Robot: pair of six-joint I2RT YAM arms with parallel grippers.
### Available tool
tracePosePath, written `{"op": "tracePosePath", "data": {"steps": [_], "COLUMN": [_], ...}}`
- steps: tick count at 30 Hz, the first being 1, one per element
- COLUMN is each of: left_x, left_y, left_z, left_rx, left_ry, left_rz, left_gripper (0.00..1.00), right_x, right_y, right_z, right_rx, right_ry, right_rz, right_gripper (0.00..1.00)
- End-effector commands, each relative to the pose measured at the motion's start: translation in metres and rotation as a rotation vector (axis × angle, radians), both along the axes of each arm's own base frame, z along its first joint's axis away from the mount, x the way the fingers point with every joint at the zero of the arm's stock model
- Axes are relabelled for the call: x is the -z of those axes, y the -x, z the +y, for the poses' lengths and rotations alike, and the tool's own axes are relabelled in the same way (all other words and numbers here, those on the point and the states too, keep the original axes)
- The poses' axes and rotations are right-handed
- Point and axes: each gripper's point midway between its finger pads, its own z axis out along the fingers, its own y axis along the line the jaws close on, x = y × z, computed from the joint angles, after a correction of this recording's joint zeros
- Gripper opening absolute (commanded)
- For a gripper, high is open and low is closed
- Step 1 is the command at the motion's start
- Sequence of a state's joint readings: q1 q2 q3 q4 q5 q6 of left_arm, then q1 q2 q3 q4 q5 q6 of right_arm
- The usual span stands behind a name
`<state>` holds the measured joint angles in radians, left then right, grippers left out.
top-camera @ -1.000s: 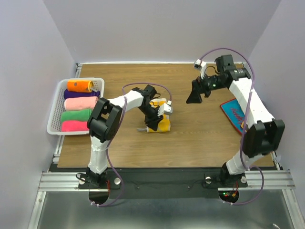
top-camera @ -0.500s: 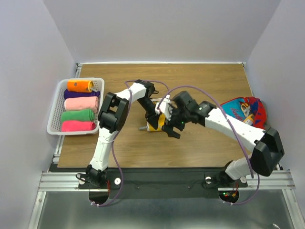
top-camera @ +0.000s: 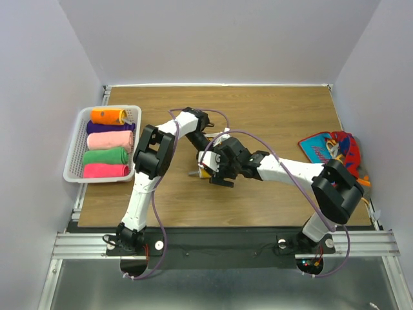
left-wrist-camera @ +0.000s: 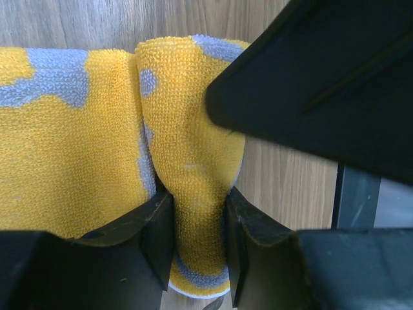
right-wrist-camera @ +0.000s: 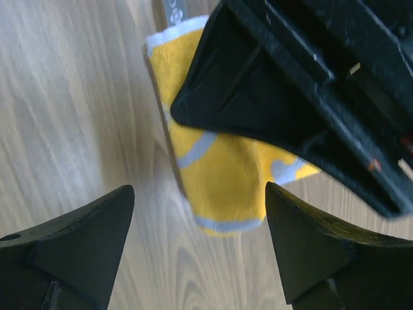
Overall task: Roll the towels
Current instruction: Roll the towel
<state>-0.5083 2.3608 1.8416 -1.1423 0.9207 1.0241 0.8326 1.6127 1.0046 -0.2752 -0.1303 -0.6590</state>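
My left fingers [left-wrist-camera: 151, 242] are pinched on a raised fold of the yellow towel [left-wrist-camera: 187, 148], one pad on each side of the ridge, with the terry squeezed thin between them. My right fingers [right-wrist-camera: 84, 239] stand wide apart just above the same towel. They straddle its free end and touch nothing that I can see.

The towel lies near the middle of the desk [top-camera: 271, 110], a little toward the near edge. Five rolled towels [top-camera: 106, 139] sit in the white basket [top-camera: 76, 139] by the left edge. A red and blue bag [top-camera: 332, 150] lies flat-ish by the right edge.

I judge the yellow cloth light, soft and floppy. It has no stiffness to push against, so it will sag and unroll wherever it is let go. Its loops should give good friction, so slipping is unlikely. I would take it at the hemmed end or across the full thickness of the roll, not by a single loose layer.
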Motion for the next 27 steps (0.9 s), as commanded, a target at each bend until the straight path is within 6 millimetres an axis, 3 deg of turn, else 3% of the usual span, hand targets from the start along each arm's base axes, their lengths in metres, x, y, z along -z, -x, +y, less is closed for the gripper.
{"op": "tracePosePath", "data": {"steps": [1, 4, 9, 12, 15, 17, 18, 20, 27], "left_x": [0.076, 0.076, 0.075, 0.074, 0.068, 0.061, 0.056, 0.037, -0.042], "left_y": [0.001, -0.001, 0.000, 0.001, 0.000, -0.003, -0.006, -0.016, -0.050], "left_z": [0.041, 0.042, 0.043, 0.044, 0.044, 0.045, 0.046, 0.051, 0.086], "left_rx": [0.122, 0.123, 0.125, 0.129, 0.126, 0.115, 0.104, 0.060, -0.083], "left_ry": [-0.216, -0.218, -0.214, -0.213, -0.204, -0.196, -0.189, -0.164, -0.092], "left_rz": [-0.067, -0.073, -0.082, -0.088, -0.091, -0.102, -0.111, -0.141, -0.286], "left_gripper": [0.45, 0.45, 0.46, 0.47, 0.49, 0.51, 0.52, 0.57, 0.63], "right_x": [-0.019, -0.003, 0.023, 0.031, 0.042, 0.041, 0.039, 0.039, 0.042], "right_y": [-0.018, -0.014, -0.007, -0.005, -0.006, -0.002, 0.000, 0.006, 0.026], "right_z": [0.025, 0.028, 0.027, 0.027, 0.026, 0.026, 0.025, 0.021, 0.010], "right_rx": [-0.049, -0.073, -0.080, -0.086, -0.073, -0.079, -0.083, -0.089, -0.117], "right_ry": [-0.080, -0.067, -0.033, -0.025, -0.009, -0.016, -0.020, -0.010, 0.025], "right_rz": [-0.103, -0.066, -0.003, 0.017, 0.043, 0.056, 0.059, 0.078, 0.180], "right_gripper": [0.86, 0.77, 0.74, 0.67, 0.42, 0.31, 0.26, 0.02, 0.01]}}
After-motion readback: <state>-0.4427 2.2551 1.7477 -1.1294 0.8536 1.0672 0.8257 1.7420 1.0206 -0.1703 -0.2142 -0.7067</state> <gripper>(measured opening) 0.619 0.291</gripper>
